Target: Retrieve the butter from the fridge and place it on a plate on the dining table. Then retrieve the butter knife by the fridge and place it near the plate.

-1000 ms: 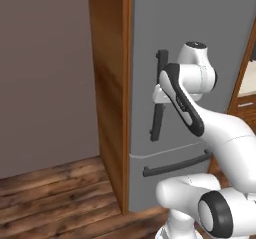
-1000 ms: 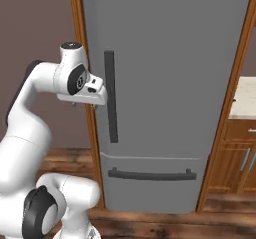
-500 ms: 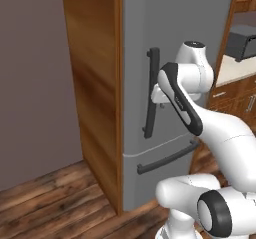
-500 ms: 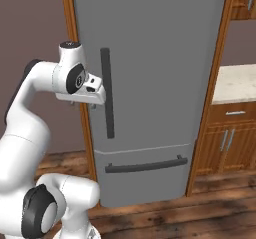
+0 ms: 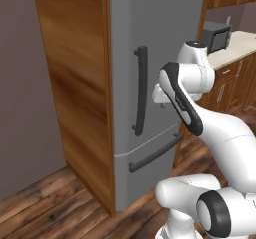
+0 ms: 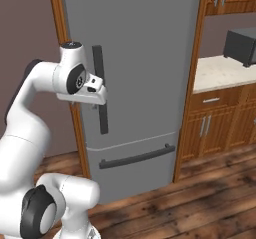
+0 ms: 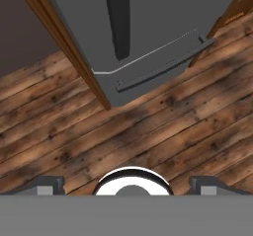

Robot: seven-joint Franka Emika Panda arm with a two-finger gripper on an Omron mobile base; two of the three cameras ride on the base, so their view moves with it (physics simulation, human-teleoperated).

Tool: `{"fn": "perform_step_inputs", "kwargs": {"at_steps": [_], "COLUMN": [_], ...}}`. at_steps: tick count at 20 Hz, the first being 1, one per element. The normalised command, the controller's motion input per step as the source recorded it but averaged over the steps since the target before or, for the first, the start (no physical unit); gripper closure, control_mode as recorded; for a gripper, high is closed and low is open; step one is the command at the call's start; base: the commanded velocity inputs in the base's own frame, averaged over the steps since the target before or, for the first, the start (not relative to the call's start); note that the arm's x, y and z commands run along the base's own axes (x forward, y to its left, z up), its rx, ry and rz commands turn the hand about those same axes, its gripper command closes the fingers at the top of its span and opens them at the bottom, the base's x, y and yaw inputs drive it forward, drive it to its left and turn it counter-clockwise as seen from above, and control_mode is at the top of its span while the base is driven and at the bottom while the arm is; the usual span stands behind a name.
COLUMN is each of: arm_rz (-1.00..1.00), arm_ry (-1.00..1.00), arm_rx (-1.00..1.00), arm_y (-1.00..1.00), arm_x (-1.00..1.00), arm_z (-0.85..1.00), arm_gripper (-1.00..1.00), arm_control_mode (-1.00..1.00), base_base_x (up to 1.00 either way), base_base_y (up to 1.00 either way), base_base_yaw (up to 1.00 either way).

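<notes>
The fridge point(image 5: 165, 33) point(image 6: 140, 58) stands shut in front of me, tall and grey, with a dark vertical handle point(image 5: 141, 90) point(image 6: 100, 90) and a horizontal drawer handle point(image 6: 137, 157) lower down. My gripper point(image 6: 93, 104) point(image 7: 128, 184) hangs just in front of the vertical handle and points down at the floor. It is open wide with nothing between its fingertips point(image 7: 49, 184). In the hand view the fridge's lower front point(image 7: 163, 18) lies ahead. The shut door hides the butter. The plate, the dining table and the butter knife are out of view.
A wooden side panel point(image 5: 75, 83) flanks the fridge on the left, with a dark wall beyond. To the right, a light counter point(image 6: 220, 68) over wooden cabinets carries a dark microwave point(image 6: 241, 45) point(image 5: 216, 35). Wood plank floor point(image 7: 148, 131) lies below.
The whole scene has slid left in both base views, so the base has moved. The counter and microwave have come into view on the right. The arm keeps its pose, gripper still open.
</notes>
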Motion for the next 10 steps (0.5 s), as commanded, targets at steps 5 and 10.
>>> {"fn": "perform_step_inputs", "kwargs": {"at_steps": [5, 10], "arm_rz": [0.00, 0.06], "arm_ry": [0.00, -0.14], "arm_rx": [0.00, 0.01], "arm_y": [0.00, 0.00], "arm_x": [0.00, 0.27], "arm_z": [0.00, -0.10], "arm_gripper": [-1.00, -1.00], "arm_control_mode": [-1.00, -1.00], "base_base_x": [0.00, 0.00], "base_base_y": [0.06, 0.00], "base_base_yaw": [-0.04, 0.00]}}
